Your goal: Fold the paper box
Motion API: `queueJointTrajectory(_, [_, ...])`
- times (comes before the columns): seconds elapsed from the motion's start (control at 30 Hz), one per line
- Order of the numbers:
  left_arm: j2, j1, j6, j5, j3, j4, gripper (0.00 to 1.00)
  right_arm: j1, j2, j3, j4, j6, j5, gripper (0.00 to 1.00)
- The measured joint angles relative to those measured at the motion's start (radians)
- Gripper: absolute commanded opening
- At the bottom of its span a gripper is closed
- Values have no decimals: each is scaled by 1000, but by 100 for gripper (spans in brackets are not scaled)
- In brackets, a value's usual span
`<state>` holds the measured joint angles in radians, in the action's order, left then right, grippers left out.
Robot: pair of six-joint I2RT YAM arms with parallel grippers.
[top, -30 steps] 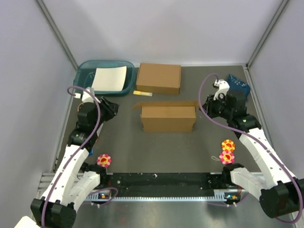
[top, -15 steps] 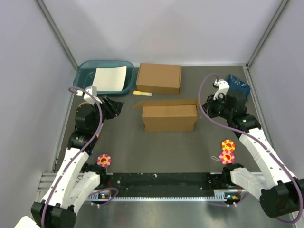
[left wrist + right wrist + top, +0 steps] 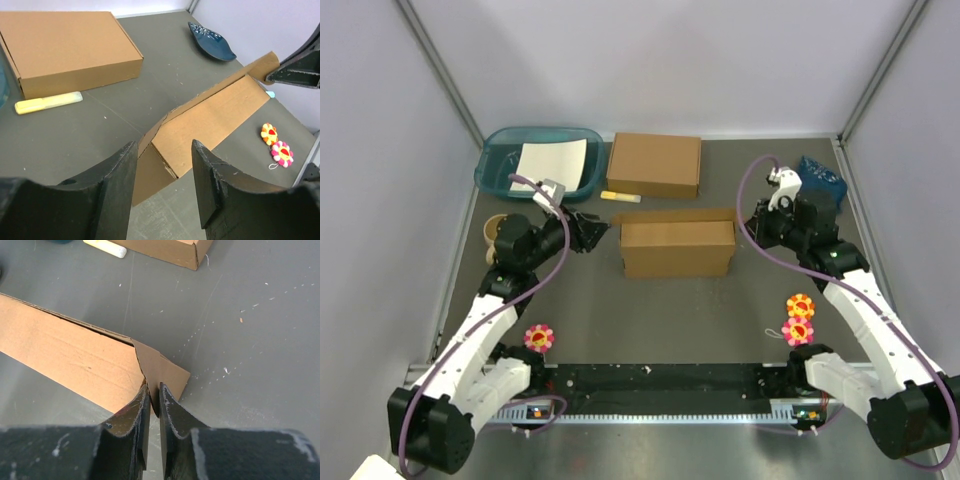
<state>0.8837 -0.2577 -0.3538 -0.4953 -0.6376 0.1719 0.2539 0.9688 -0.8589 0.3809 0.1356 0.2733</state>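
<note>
While right fingers point(image 3: 131, 422) pinch paper box point(image 3: 677, 248) flap, left fingers point(image 3: 114, 186) spread beside opposite end

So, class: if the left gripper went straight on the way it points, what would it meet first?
Likely the near end flap of the paper box, straight ahead of the open left gripper; depth is unclear.

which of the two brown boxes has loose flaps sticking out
The paper box between the arms: flaps jut from both ends, the right gripper pinching one. The other box, beside the teal tray, is shut flat.
</note>
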Motion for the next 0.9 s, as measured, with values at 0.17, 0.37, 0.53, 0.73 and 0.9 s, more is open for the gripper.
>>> queueJointTrajectory(0.17, [21,-13,68,-13,-4,6,50,5,0,0,0,1,0,11])
queueJointTrajectory(0.37, [100,-18,125,7,-60,-35,49,12,0,0,-3,6,0,11])
queueJointTrajectory(0.53, [127,-26,155,25,-85,-52,48,13,0,0,-4,7,1,10])
queueJointTrajectory(0.73, [127,-47,193,40,-85,-90,48,13,0,0,-4,7,1,10])
queueJointTrajectory(0.9, [127,-68,222,48,-86,-134,32,13,0,0,-4,8,1,10])
